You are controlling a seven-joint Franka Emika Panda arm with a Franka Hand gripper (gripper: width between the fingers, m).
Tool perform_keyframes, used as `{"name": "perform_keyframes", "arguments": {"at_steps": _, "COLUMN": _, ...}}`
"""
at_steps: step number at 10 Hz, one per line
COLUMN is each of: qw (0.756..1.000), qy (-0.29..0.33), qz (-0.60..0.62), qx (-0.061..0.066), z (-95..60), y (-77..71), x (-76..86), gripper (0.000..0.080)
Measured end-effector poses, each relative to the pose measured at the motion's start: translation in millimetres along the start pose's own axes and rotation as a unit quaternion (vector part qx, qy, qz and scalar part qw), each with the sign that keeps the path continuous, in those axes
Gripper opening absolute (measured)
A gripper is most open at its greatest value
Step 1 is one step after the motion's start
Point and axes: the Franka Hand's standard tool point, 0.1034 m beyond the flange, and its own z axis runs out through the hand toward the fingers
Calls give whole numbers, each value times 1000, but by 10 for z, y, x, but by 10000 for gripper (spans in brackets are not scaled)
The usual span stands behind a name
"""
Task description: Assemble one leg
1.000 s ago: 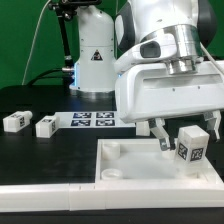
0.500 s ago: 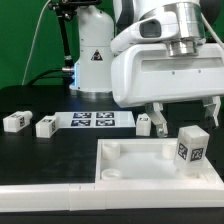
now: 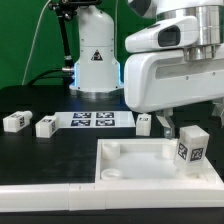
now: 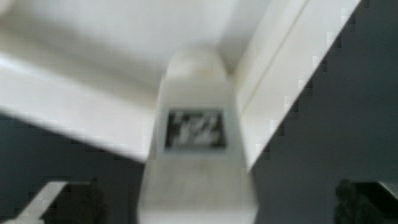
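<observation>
A leg (image 3: 192, 148), a small white block with a black-and-white tag, stands upright in the near right corner of the large white panel (image 3: 130, 168). My gripper (image 3: 190, 120) hangs just above it, open and empty, one finger (image 3: 163, 126) to the leg's left in the exterior view. In the wrist view the leg (image 4: 196, 130) lies between my two dark fingertips (image 4: 64, 202), well apart from both, with my gripper (image 4: 214, 205) open around it.
Two loose legs (image 3: 14, 121) (image 3: 46, 126) lie on the black table at the exterior view's left. A third (image 3: 143, 123) sits beside the marker board (image 3: 92, 120). A white robot base (image 3: 95, 55) stands behind.
My gripper has risen a little and stayed over the leg. The leg stays standing in the panel corner.
</observation>
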Motion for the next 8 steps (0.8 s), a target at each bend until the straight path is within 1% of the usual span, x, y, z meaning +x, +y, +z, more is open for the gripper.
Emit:
{"name": "perform_keyframes", "arguments": {"at_steps": 1, "qw": 1000, "qy": -25, "qz": -1, "qx": 7, "z": -13, "y": 1, "x": 51, "gripper": 649}}
{"name": "perform_keyframes", "arguments": {"at_steps": 2, "qw": 1000, "qy": -3, "qz": -3, "qx": 2, "z": -11, "y": 61, "x": 129, "gripper": 649}}
{"name": "perform_keyframes", "arguments": {"at_steps": 3, "qw": 1000, "qy": -4, "qz": -1, "qx": 1, "z": -5, "y": 104, "x": 117, "gripper": 649}}
{"name": "perform_keyframes", "arguments": {"at_steps": 5, "qw": 1000, "qy": -3, "qz": -2, "qx": 1, "z": -1, "y": 115, "x": 124, "gripper": 649}}
{"name": "perform_keyframes", "arguments": {"at_steps": 6, "qw": 1000, "qy": 5, "qz": -9, "qx": -6, "z": -14, "y": 117, "x": 159, "gripper": 649}}
{"name": "perform_keyframes", "arguments": {"at_steps": 7, "qw": 998, "qy": 32, "qz": -35, "qx": -29, "z": -36, "y": 74, "x": 245, "gripper": 649}}
{"name": "perform_keyframes", "arguments": {"at_steps": 8, "qw": 998, "qy": 40, "qz": -42, "qx": -31, "z": 18, "y": -17, "x": 199, "gripper": 527}}
